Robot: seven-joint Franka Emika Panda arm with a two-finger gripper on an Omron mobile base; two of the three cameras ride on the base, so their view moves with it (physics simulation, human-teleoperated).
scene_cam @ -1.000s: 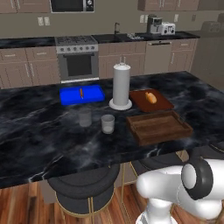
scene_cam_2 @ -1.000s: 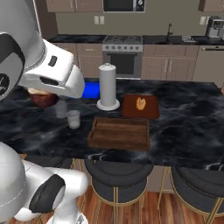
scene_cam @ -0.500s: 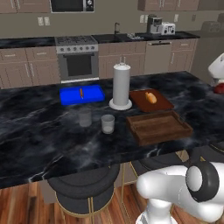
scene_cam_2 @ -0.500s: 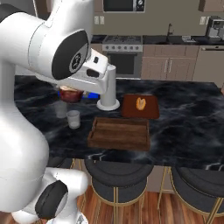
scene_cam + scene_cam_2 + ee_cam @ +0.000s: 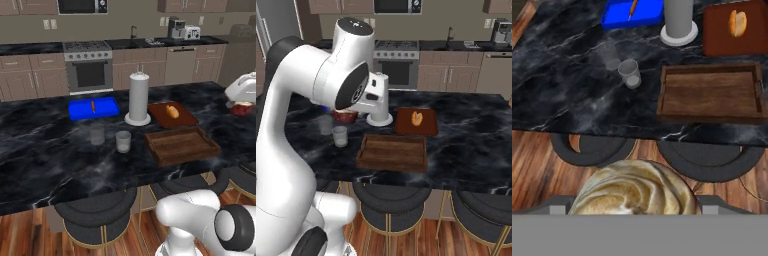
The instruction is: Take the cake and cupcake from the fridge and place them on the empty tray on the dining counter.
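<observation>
Left base view: the jaws are hanging beside the dark surface [image 5: 50,150], gripping the cupcake [image 5: 243,108]. The tray [image 5: 181,145] is lying to their left.

Right base view: the tray is sitting to the right of the jaws.

Hand view: the jaws are hugging the cupcake's swirly top, and the tray is waiting ahead of them.

cupcake [image 5: 634,189]: base cut by bottom band | claw fingers: visible on either side of cupcake | tray [image 5: 711,93]: whole

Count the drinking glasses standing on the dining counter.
2: a darker glass and a clearer glass side by side, between the blue tray and the wooden tray. None seems hidden.
</observation>
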